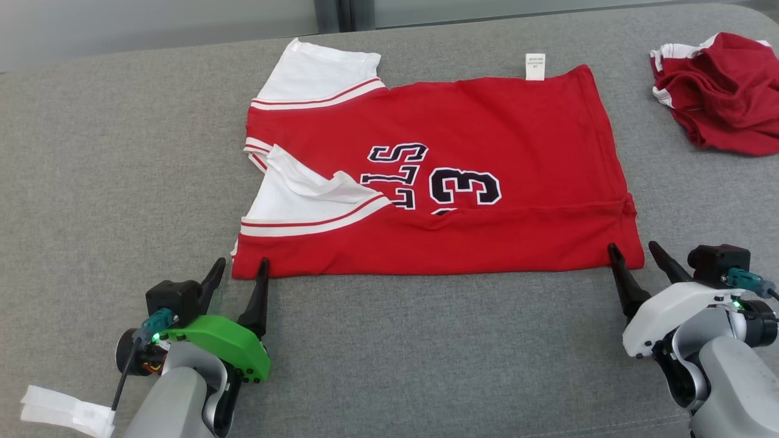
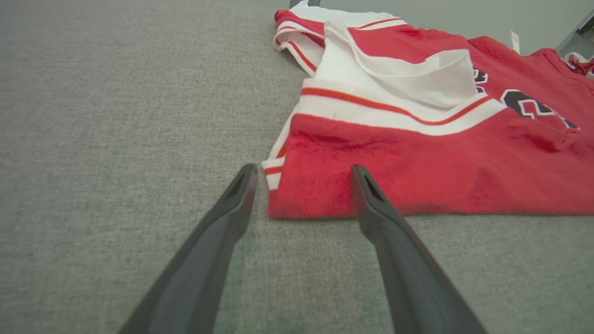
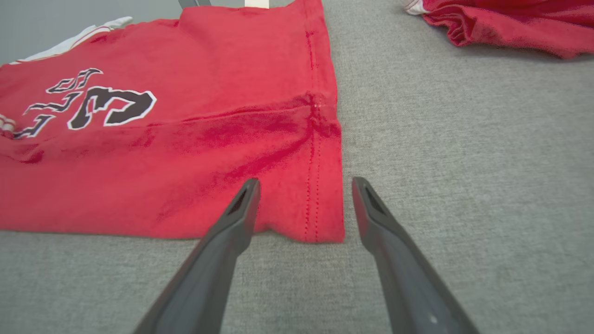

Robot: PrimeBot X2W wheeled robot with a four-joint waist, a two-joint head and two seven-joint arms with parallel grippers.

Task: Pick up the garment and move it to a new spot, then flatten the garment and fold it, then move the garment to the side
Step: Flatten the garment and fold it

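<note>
A red jersey with white sleeves and black numbers, the garment [image 1: 487, 152], lies flat on the grey cushion, its near edge folded up over itself. My left gripper [image 1: 241, 267] stands open at the garment's near left corner [image 2: 297, 195], one finger on each side of it. My right gripper [image 1: 633, 250] is open at the near right corner [image 3: 320, 213] in the same way. Nothing is pinched between either pair of fingers.
A second red and white garment [image 1: 718, 91] lies crumpled at the far right of the cushion [image 1: 122, 152]. A white paper tag [image 1: 61, 410] hangs by my left forearm. Bare grey cushion stretches to the left and in front of the jersey.
</note>
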